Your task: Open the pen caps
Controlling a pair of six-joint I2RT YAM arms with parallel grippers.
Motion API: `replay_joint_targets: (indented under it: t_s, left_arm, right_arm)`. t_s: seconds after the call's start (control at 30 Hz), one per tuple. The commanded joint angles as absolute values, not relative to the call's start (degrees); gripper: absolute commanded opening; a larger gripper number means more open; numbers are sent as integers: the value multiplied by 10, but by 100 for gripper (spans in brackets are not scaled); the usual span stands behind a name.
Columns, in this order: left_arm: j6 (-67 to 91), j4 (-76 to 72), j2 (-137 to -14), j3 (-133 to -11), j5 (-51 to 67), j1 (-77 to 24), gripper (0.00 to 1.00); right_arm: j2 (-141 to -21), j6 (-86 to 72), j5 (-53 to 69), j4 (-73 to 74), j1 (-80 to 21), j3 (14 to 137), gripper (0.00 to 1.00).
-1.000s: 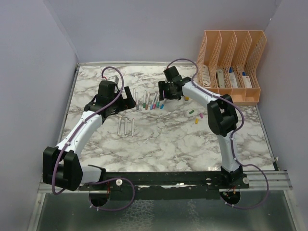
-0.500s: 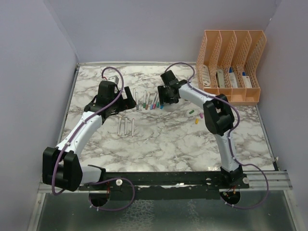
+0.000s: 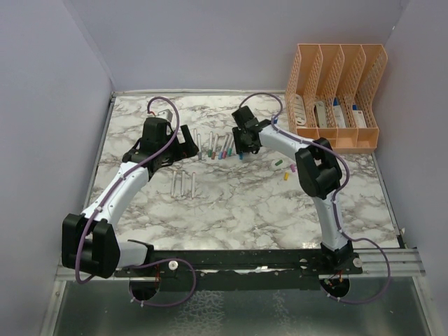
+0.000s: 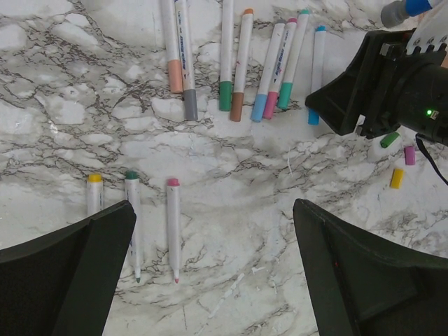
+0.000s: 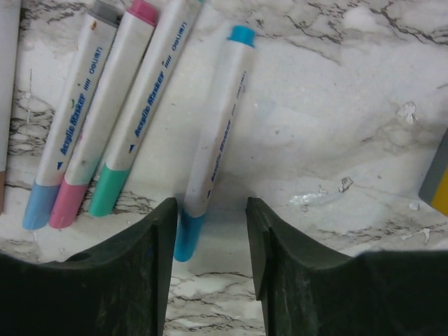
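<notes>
The fingers of the right gripper stand partly open, straddling the blue cap of the blue pen without clearly pinching it; other capped pens lie just left of the blue pen; loose caps lie to its right; farther to the left of the blue pen, the left gripper hangs wide open and empty behind three uncapped pens.

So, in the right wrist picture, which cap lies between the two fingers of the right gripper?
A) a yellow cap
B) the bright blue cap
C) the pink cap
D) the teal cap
B: the bright blue cap on the end of its pen lies in the gap of the right gripper, whose jaws stand open. The pink cap and the teal cap lie outside the gap.
</notes>
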State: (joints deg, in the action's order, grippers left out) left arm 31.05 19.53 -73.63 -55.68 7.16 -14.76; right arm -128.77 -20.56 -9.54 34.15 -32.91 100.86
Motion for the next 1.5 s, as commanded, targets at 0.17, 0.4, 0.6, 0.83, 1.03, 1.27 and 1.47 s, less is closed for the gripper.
replay_joint_targets:
  t_s: [0.17, 0.4, 0.6, 0.83, 1.03, 1.27, 1.47]
  left_arm:
    - [335, 158, -757, -563, 106, -152, 99]
    - [346, 150, -759, -562, 120, -152, 99]
    - [357, 125, -756, -552, 146, -153, 99]
    - [451, -32, -780, -499, 239, -153, 99]
    - [551, -196, -848, -471, 300, -170, 99]
    - [562, -201, -931, -535, 286, -225, 92]
    - [582, -213, -985, -563, 272, -259, 88]
  right_arm:
    - [-1273, -191, -111, 351, -329, 925, 28]
    - [-1268, -208, -65, 325, -322, 910, 13]
    - [-1255, -226, -50, 299, -311, 885, 1]
    - [-1157, -201, -82, 225, -309, 812, 1]
    - [-1072, -138, -54, 168, -309, 739, 1]
    - [-981, -117, 82, 86, -309, 648, 1]
    - [-943, -127, 176, 54, -311, 625, 1]
